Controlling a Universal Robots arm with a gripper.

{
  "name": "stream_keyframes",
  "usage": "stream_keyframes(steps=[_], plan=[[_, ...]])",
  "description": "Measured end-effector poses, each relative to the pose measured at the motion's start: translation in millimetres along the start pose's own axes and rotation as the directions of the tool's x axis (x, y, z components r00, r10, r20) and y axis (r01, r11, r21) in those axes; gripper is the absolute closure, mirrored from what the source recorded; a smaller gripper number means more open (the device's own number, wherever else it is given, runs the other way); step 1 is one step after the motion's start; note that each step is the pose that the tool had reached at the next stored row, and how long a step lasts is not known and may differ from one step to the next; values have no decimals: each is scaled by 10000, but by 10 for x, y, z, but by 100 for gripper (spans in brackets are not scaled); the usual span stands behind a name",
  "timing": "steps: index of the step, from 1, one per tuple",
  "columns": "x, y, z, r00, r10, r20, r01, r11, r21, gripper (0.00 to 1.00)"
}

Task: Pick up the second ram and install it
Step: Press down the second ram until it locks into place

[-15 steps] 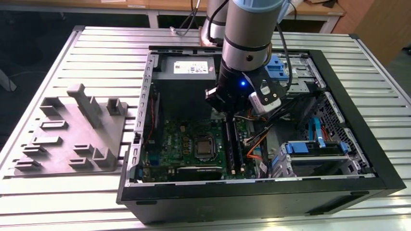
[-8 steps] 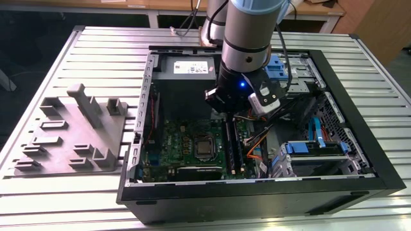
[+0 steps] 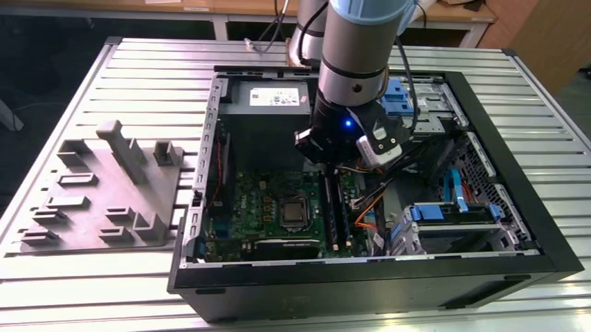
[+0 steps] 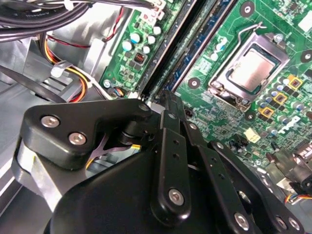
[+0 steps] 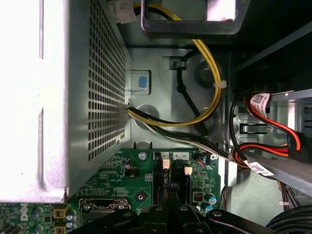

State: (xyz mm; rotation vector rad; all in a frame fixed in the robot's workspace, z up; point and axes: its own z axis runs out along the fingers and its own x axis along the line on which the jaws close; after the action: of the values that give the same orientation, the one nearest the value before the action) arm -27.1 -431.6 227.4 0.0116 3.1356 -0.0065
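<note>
Exterior view: my arm reaches down into the open computer case, which lies on the slatted table. My gripper hangs over the green motherboard, on the side of the processor socket toward the exterior view's right. A grey moulded fixture tray sits on the table beside the case, at the exterior view's left, and blue drive carriers occupy the case's far side from it. The second wrist view adds the close detail. The gripper comes to a narrow tip just above the memory slots. The second ram reads as a long dark strip standing on edge along those slots, beside a blue slot, with its near end running under the gripper's tip. The socket is well clear to one side. The first wrist view looks the opposite way, over the gripper, to the slot ends with their white latches, a perforated metal box, a yellow cable loop and red cables. The gripper is fully closed, but I cannot tell whether it has hold of the ram or merely touches it.
</note>
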Motion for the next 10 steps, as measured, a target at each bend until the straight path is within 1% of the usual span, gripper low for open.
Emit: stream_keyframes(steps=[3, 6, 10], plan=[[0, 0, 28, 10000, 0, 0, 0, 10000, 1, 90], [1, -1, 31, 10000, 0, -2, 0, 10000, 5, 90], [1, 0, 60, 10000, -1, -1, 1, 10000, 2, 90]])
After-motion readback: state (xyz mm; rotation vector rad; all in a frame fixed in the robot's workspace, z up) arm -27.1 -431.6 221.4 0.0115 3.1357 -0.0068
